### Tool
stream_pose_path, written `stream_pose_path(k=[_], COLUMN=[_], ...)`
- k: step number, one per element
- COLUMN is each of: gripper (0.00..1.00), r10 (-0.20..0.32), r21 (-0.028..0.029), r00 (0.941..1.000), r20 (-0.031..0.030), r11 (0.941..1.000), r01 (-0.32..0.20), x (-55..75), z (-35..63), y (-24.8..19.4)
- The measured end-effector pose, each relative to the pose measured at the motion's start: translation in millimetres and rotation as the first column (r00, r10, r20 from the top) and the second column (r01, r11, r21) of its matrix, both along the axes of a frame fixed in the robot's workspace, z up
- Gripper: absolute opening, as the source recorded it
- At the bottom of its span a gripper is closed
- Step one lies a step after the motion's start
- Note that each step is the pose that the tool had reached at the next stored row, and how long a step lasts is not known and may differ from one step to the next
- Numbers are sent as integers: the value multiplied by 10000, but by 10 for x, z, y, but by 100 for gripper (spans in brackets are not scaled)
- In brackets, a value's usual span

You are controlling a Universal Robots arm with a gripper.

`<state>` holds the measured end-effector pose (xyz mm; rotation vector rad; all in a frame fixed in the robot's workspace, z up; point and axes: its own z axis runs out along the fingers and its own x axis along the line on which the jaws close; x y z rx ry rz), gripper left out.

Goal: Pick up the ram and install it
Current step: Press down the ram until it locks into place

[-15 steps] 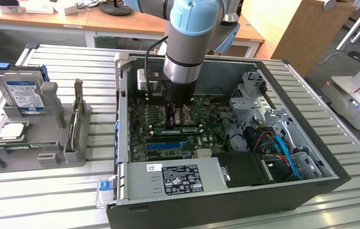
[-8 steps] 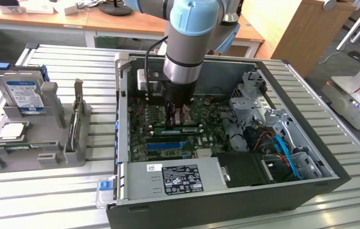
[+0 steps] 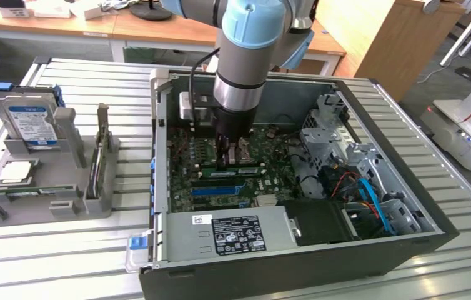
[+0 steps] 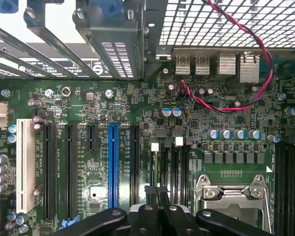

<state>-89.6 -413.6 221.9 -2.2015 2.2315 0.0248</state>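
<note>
Hand (image 3: 233, 149) is shut tight, its two fingers (image 4: 156, 195) pressed together with nothing seen between them. It hangs low inside one open computer case (image 3: 402, 250), right over the green board (image 4: 137, 113).

One ram (image 3: 233, 169), a green stick with a pale sticker, sits on that board just beside the fingertips. I cannot tell if the hand touches it.

Close to the fingers are one blue slot (image 4: 113, 164), one white slot (image 4: 27, 164) and one silver chip frame (image 4: 233, 196). One red and black twisted wire (image 4: 221, 105) loops across the board farther off. Blue cables (image 3: 370, 194) and one gray box with a black label (image 3: 227, 234) crowd the case.

On the table (image 3: 52, 262), at the exterior view's left, stands one gray tray (image 3: 94, 206). It holds one hard drive (image 3: 31, 119) standing up, one square silver chip (image 3: 17, 170) lying flat, and one thin dark board (image 3: 99, 150) on its edge.
</note>
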Motion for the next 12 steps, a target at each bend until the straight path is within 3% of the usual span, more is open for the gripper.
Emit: stream_pose_path(k=[2, 12], gripper=[11, 11], r10=[1, 1], r21=[18, -2], r00=[10000, 10000], r20=[12, -10], r11=[10000, 10000], r01=[-1, -1], x=[3, 0], z=[25, 274], y=[3, 0])
